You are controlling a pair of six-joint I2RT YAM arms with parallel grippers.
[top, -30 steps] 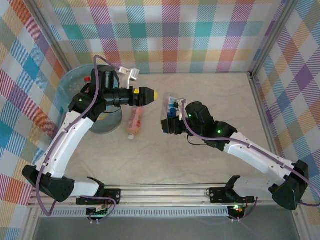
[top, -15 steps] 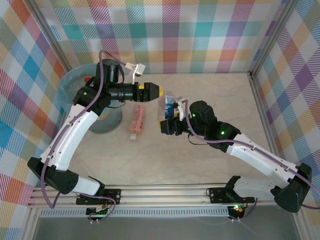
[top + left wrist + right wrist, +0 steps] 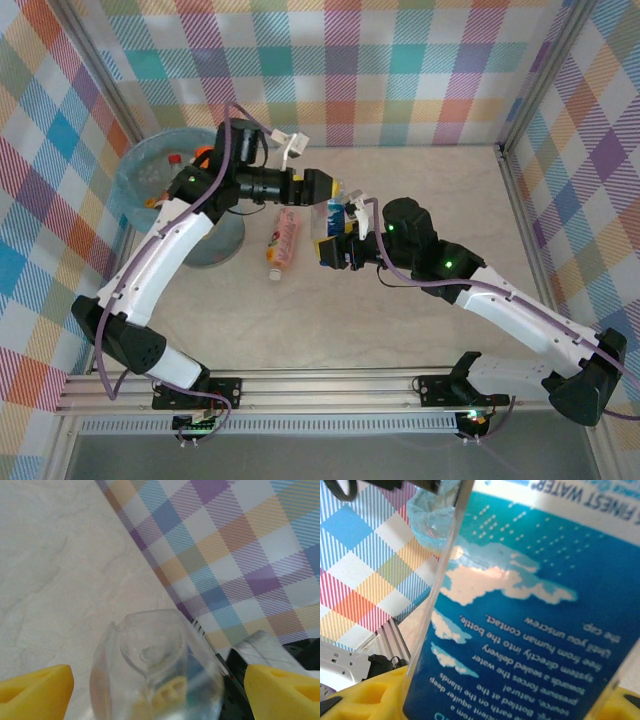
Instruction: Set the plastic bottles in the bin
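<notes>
Swung rightward, the left gripper stands open, facing end-on the base of the clear blue-labelled plastic bottle that the right gripper clamps.

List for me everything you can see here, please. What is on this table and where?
Blue-labelled bottle: one, clear with a blue label, held off the table mid-scene.
Pink bottle: one, pink with a white cap, lying on the table between the bin and the held bottle.
Bottles in the bin: number unclear; a red cap and an orange one show.
Bin: one, grey-blue with a light blue liner, far left.
Table: one, pale beige.
Walls: checked in many colours, around the table.
Left gripper: yellow-tipped, open, fingers either side of the held bottle's base.
Right gripper: yellow-tipped, closed on the blue-labelled bottle.
</notes>
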